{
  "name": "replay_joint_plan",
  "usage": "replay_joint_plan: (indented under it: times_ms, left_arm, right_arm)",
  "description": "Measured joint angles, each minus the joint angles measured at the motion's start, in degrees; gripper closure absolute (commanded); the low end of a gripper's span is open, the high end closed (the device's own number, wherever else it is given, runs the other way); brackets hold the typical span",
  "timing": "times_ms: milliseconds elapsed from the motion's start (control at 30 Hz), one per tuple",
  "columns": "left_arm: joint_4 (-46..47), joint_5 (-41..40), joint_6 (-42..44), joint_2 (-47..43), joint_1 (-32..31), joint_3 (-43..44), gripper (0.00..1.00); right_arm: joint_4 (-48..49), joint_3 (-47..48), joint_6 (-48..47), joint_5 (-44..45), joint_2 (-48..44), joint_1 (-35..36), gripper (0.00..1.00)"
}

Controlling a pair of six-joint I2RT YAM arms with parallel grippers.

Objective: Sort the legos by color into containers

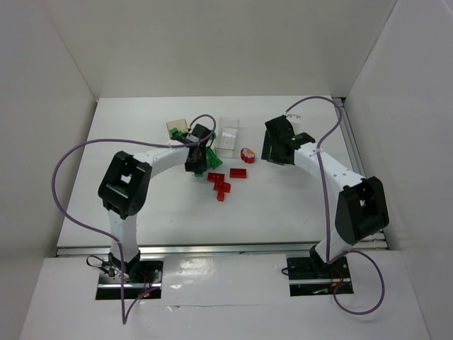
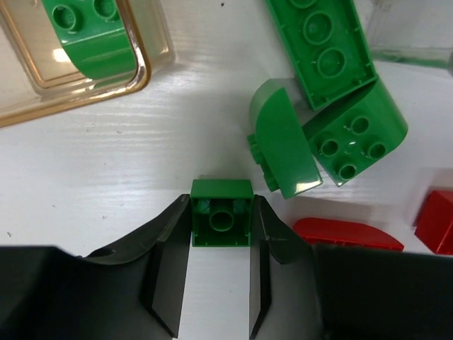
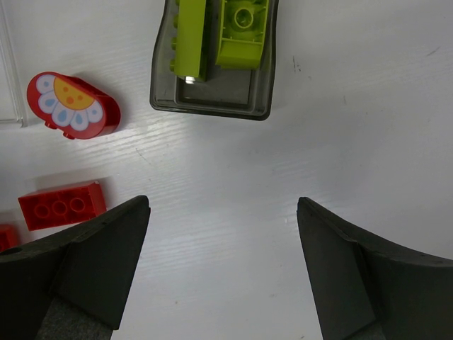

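My left gripper point(image 2: 221, 205) is shut on a small square green lego point(image 2: 222, 221) that lies on the table, with a finger pressed against each side. Beyond it lie a long green brick point(image 2: 318, 46) and two rounded green ones point(image 2: 283, 142). An amber-tinted container point(image 2: 145, 74) at the far left holds one green brick point(image 2: 92, 39). My right gripper point(image 3: 223, 205) hangs open over bare table. Ahead of it, a grey-tinted container point(image 3: 159, 99) holds yellow-green bricks point(image 3: 241, 32). A red oval flower brick point(image 3: 73, 105) and a red brick point(image 3: 61, 204) lie to its left.
A clear container point(image 1: 228, 134) stands between the two arms at the back. Loose red bricks point(image 1: 221, 183) lie in the middle of the table point(image 1: 283, 212), just right of the left gripper point(image 1: 198, 159). White walls enclose the table on three sides.
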Motion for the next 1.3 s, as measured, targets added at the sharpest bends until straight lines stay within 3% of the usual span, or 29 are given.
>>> replay_joint_plan:
  times_ms: [233, 433, 600, 633, 767, 833, 933, 1167, 1300]
  left_arm:
    - [-4.70, -0.66, 1.31, -2.05, 0.11, 4.00, 0.69]
    - [-7.21, -1.57, 2.10, -4.28, 2.43, 13.88, 0.71]
    - [-7.89, -3.23, 3.06, -1.20, 7.02, 22.12, 0.68]
    - [-8.33, -3.52, 3.08, 0.07, 7.72, 23.69, 0.65]
    - [-9.77, -4.24, 3.65, 5.92, 10.38, 27.89, 0.19]
    - [-10.60, -4.50, 3.96, 7.87, 11.02, 28.39, 0.13]
    - [-12.41, -4.50, 4.22, 8.68, 11.28, 28.09, 0.13]
    - [-12.57, -3.82, 4.28, 3.32, 7.54, 23.61, 0.32]
    - [-12.24, -2.60, 3.80, -0.90, 1.60, 19.17, 0.30]
  right_arm:
    - [0.00, 0.00, 0.00, 0.00, 0.00, 0.00, 0.08]
    - [0.02, 0.00, 0.00, 0.02, 0.00, 0.00, 0.08]
    - [-0.02, 0.00, 0.00, 0.24, 0.00, 0.00, 0.08]
    - [-0.04, 0.00, 0.00, 0.35, 0.00, 0.00, 0.08]
    - [-0.31, -0.02, 0.02, 0.57, 0.00, 0.00, 0.08]
    - [-0.39, -0.02, 0.00, 0.70, 0.00, 0.00, 0.08]
    - [-0.52, -0.02, 0.02, 0.81, 0.00, 0.00, 0.08]
    - [-0.68, -0.04, 0.00, 1.09, -0.02, 0.00, 0.08]
    - [-0.66, -0.31, 0.00, 1.09, -0.02, 0.00, 0.08]
